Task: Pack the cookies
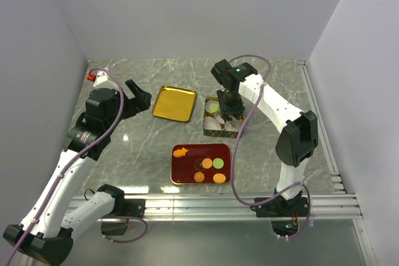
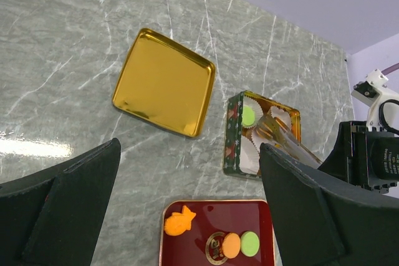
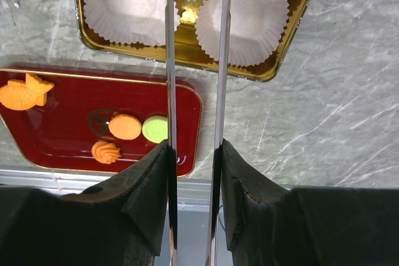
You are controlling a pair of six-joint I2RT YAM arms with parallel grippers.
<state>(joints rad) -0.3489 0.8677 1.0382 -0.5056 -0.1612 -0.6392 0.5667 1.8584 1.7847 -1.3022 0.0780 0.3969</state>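
Note:
Several cookies lie on the red tray [image 1: 187,169]: an orange fish [image 1: 181,151], an orange disc [image 1: 207,163], a green disc [image 1: 218,163], a swirl [image 1: 198,177] and another orange disc [image 1: 219,178]. One green cookie [image 2: 249,115] sits in a paper cup in the tin [image 2: 232,135]. My right gripper [image 3: 194,147] is shut on metal tongs [image 3: 169,60], whose blades reach down over the tin [image 3: 274,73]; their tips are out of the right wrist view. My left gripper [image 2: 190,151] hangs open with nothing in it, left of the tin and above the marble.
The tin's gold lid [image 1: 174,103] lies upside down left of the tin. White paper cups [image 3: 124,4] fill the tin. The red tray lies near the table's front rail. Walls close in the table on the left, back and right.

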